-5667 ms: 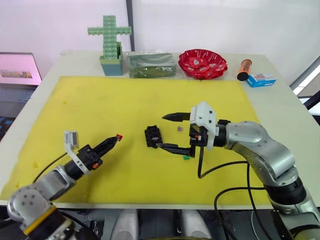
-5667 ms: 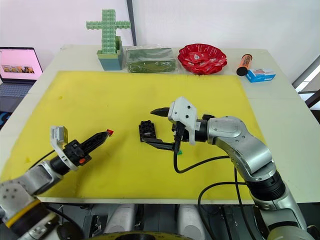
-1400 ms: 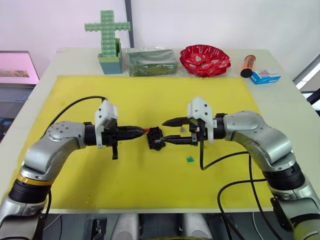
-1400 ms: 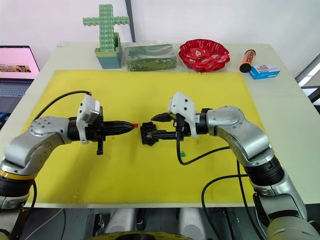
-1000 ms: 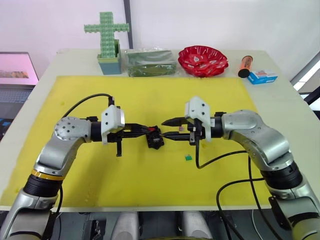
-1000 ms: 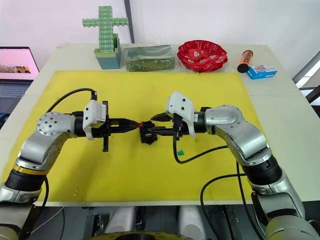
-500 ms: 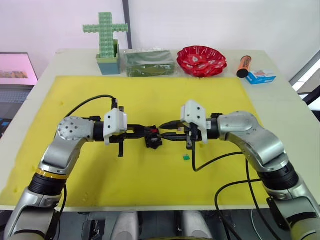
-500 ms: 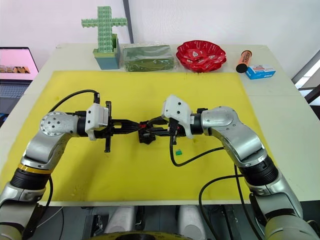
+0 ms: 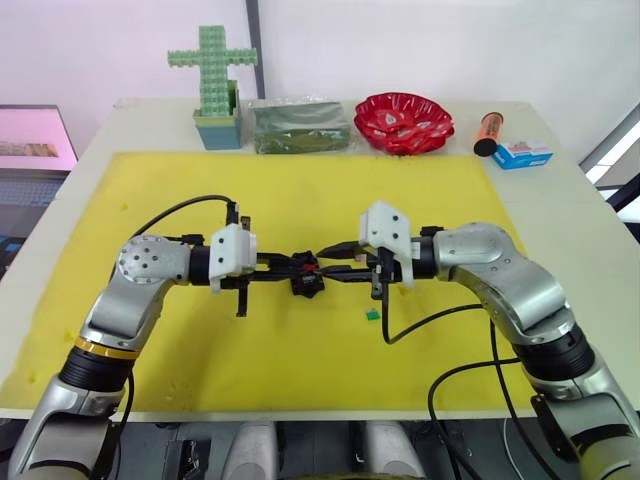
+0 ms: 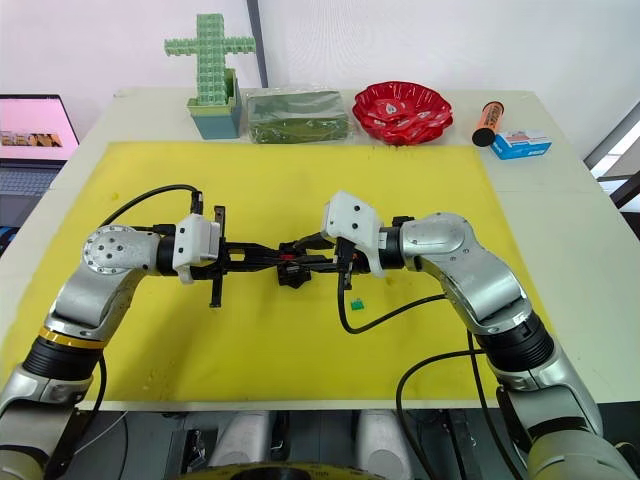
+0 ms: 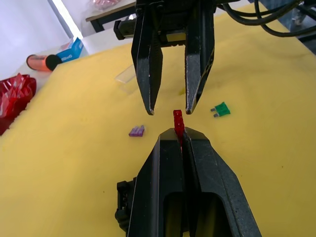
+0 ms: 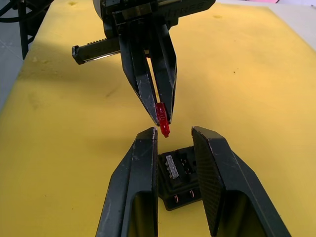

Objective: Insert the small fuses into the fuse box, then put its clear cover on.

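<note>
Red fuse (image 11: 177, 120) sits pinched in the left gripper (image 11: 179, 137) tips, pointing right at the parted right gripper (image 12: 172, 133), both above the fuse box (image 12: 178, 183) mid-mat.

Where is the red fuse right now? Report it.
The red fuse is pinched at the tip of the left claw, in mid-air just above the fuse box, facing the open right claw, near the yellow mat's middle.

Lab-like test table (image 9: 560, 190), yellow mat (image 9: 300, 200)
</note>
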